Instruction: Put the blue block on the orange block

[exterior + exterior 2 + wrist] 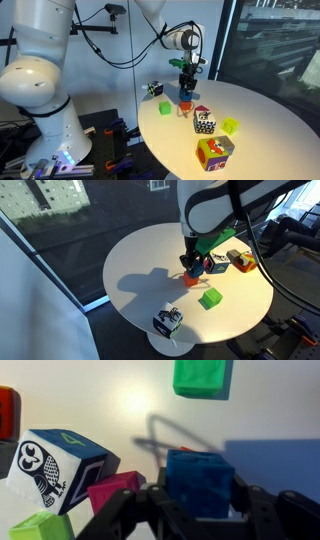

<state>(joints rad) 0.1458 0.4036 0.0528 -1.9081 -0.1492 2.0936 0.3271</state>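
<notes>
Blue block [200, 475]: clamped in the hand [196, 502], one finger on each side face, top face tilted. It is off the desk [140, 270].

Orange block [189, 279]: directly under the hand, on the desk, in from the rim on the side toward the arm's base. In an exterior view it shows as a red-orange patch [185, 104] just below the blue block [184, 93]. The wrist view shows only a small edge of it, because the blue block covers the rest. This suggests the two are lined up.

Key relation: the target lies straight down from the hand, with no sideways offset that either exterior view shows. I cannot tell whether blue is already touching orange or hangs just above it, as the gap is too small to read.

Judgement: you are at the placing step. Come down vertically, without twisting the wrist, and open only once the block is seated.

Neighbours: the owl cube [55, 465] stands just beside the stack spot, and the green block [210, 299] lies near it toward the desk's rim. The pink block is the one a finger could catch when the hand opens.
</notes>
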